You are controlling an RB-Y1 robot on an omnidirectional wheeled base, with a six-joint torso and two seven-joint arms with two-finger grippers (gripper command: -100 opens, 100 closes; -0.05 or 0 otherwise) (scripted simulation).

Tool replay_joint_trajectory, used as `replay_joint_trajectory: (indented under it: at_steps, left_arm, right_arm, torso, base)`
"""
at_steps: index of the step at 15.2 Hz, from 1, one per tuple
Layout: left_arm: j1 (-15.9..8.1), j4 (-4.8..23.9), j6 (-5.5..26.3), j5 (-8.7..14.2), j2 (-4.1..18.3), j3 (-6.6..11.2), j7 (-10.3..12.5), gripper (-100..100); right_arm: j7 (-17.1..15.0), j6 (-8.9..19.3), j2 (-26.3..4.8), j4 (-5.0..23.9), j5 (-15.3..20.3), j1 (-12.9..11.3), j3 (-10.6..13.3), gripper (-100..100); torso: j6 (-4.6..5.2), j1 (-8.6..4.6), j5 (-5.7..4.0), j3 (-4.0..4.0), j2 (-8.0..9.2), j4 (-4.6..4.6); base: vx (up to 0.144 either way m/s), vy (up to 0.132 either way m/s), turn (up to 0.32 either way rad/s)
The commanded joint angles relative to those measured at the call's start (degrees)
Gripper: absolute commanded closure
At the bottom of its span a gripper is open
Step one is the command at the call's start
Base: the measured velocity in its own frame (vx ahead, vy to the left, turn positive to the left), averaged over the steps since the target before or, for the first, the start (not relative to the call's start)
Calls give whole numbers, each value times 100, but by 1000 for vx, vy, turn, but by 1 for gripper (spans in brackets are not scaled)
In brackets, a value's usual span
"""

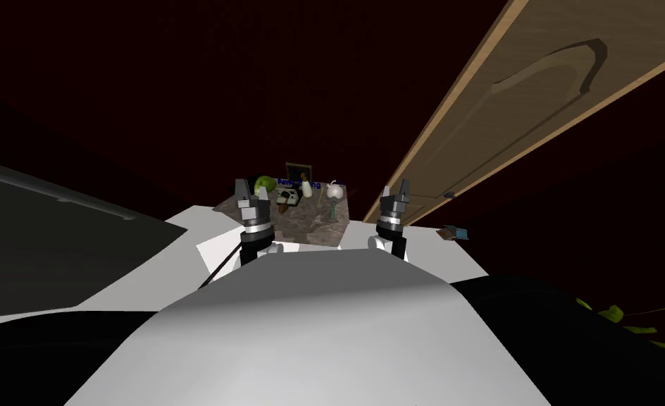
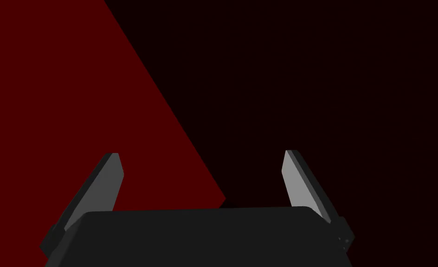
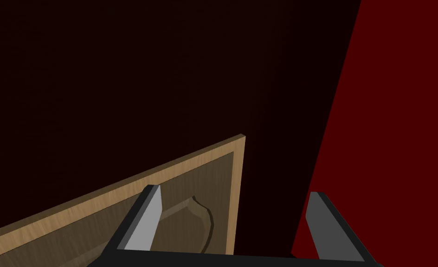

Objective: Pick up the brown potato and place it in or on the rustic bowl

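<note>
Our left claw (image 1: 244, 189) hangs spread and empty at the near left corner of the counter (image 1: 322, 230). Just beyond it sits a round green thing (image 1: 265, 185), perhaps the bowl, though we can't tell. The small brown potato (image 1: 282, 208) lies on the counter just right of that claw, too small to read its long axis. Our right claw (image 1: 395, 189), spread too, hovers well apart by the wooden door (image 1: 535, 106). We judge the left arm nearer.
</note>
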Motion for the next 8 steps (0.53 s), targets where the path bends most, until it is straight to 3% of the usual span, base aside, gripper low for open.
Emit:
replay_joint_trajectory:
  at_steps: [1, 2, 6, 7, 8]
  left_arm:
    - [-10, 44, 21, -73, 249, 8, 38, -100]
    - [-10, 44, 21, -73, 249, 8, 38, -100]
    - [-50, 213, 106, -355, 817, 32, 190, -100]
    - [-50, 213, 106, -355, 842, 32, 190, -100]
    - [-70, 292, 147, -488, 1046, 41, 263, -100]
  right_arm:
    - [0, 0, 0, 0, 0, 0, 0, 0]
    - [0, 0, 0, 0, 0, 0, 0, 0]
    - [0, 0, 0, 0, 0, -1, 0, 0]
    - [0, 0, -1, 0, 0, -1, 0, 0]
    - [0, 0, -1, 0, 0, -1, 0, 0]
  torso:
    - [0, 0, 0, 0, 0, 0]
    - [0, 4, 1, 1, 3, 0]
    - [0, 23, 5, 9, 17, 3]
    - [1, 27, 6, 11, 20, 4]
    - [0, 29, 6, 12, 21, 4]
  base:
    - [-11, 11, -16]
    - [-20, 19, -24]
    - [-42, 48, -37]
    - [-50, 62, -34]
    - [-51, 77, -32]
